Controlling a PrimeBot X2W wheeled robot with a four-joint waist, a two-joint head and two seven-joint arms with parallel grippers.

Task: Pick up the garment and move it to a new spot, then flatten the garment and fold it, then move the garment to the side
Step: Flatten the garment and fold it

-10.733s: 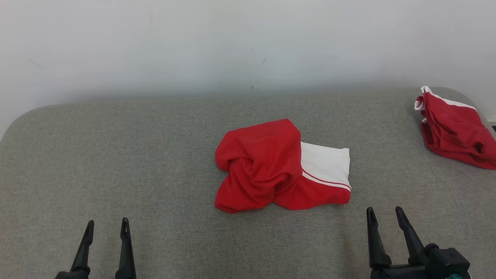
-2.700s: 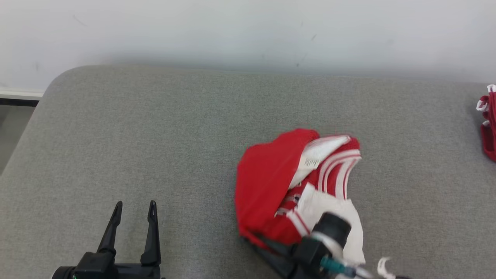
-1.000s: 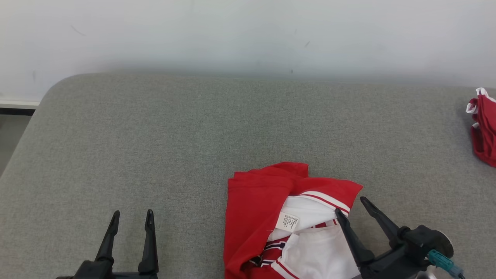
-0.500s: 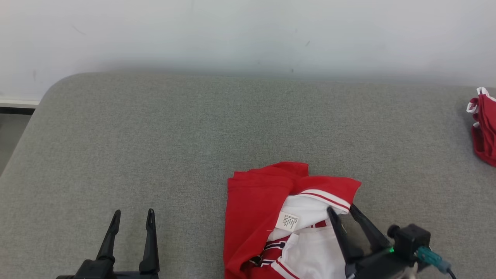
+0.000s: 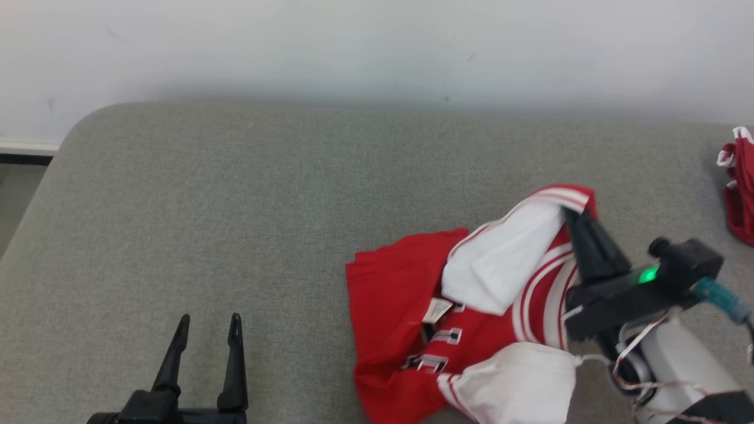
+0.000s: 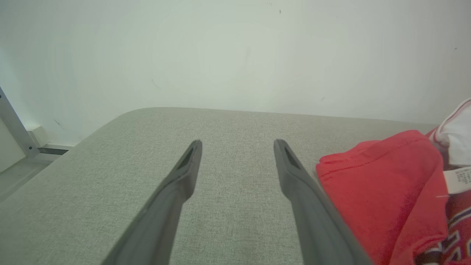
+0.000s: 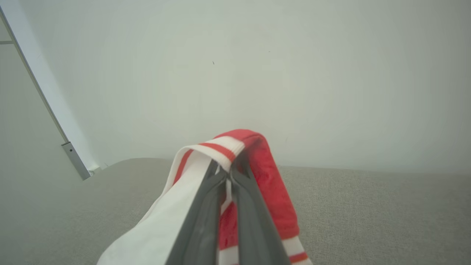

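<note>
Right gripper (image 5: 572, 217) is clamped tight on the striped red-and-white edge of the garment (image 5: 400, 294), fingers pinched together, with that edge raised above the heap. Rest of the garment lies crumpled on the grey padded surface (image 5: 235, 206), right of centre, near the front. Left gripper (image 5: 209, 323) is spread wide, empty, to the garment's left, not touching the cloth.

No legible text anywhere. Garment (image 5: 394, 294), by front edge of grey cushion (image 5: 235, 206), right of middle:
- white care label (image 5: 436, 310) on inner side; print too fine to read, in left wrist view too.
- white block lettering (image 5: 433, 350), dark outline, on red cloth; crumpled, only stroke fragments, no letter certain.
</note>
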